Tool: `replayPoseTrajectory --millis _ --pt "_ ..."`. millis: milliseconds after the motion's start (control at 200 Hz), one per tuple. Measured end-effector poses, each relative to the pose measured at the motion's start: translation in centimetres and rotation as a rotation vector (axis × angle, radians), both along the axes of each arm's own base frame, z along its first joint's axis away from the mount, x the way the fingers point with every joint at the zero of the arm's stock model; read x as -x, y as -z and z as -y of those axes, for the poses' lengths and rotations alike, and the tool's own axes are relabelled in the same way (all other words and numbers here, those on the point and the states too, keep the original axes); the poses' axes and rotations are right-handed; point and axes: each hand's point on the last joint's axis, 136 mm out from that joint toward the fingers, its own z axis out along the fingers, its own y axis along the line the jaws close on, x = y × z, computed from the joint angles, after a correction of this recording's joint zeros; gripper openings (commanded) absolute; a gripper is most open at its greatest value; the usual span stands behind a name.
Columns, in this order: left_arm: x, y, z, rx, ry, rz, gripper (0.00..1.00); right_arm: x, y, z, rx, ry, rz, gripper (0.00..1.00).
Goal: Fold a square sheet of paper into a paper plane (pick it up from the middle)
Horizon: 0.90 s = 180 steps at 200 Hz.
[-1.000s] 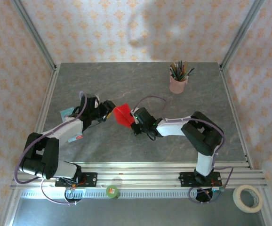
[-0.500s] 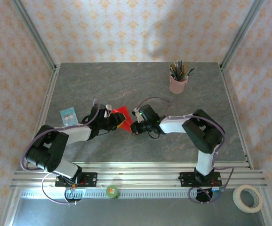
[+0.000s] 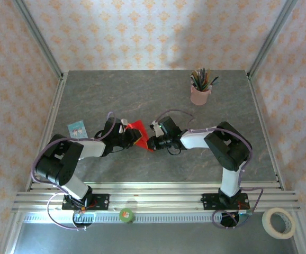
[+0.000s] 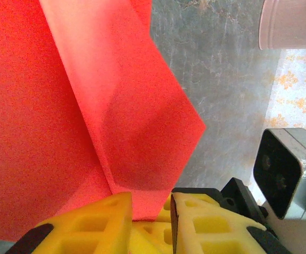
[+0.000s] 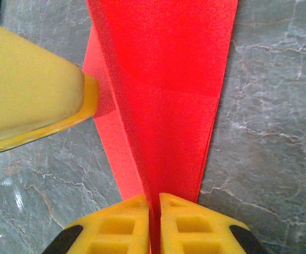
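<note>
Top: thin red paper (image 3: pixel 137 127), folded into angular flaps, at middle of grey marbled table (image 3: pixel 142 95), between left gripper (image 3: pixel 133 136) and right gripper (image 3: pixel 151 142).
Left wrist: ribbed yellow jaws narrowly parted, paper's edge between them.
Right wrist: jaws pinching creased paper's near tip.

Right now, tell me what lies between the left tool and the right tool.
The folded red paper spans the gap between the left tool and the right tool, as the top view shows.
</note>
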Motion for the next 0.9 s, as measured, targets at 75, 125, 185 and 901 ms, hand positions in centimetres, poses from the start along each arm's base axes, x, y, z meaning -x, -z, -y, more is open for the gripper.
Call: replayPoseTrajectory --millis 75,125,185,901 --pt "0.1 0.3 0.0 -0.007 0.004 -0.003 0.27 0.0 0.0 0.0 -0.007 0.003 -0.009 0.11" --pt "0.1 0.4 0.0 -0.011 0.006 -0.004 0.27 0.0 0.0 0.0 -0.011 0.004 -0.013 0.11" --pt "0.1 0.5 -0.1 -0.018 0.009 0.003 0.29 -0.1 0.0 0.1 -0.018 0.01 -0.018 0.11" --pt "-0.4 1.6 0.0 -0.081 0.052 -0.015 0.48 0.0 -0.2 0.0 -0.084 0.018 -0.049 0.12"
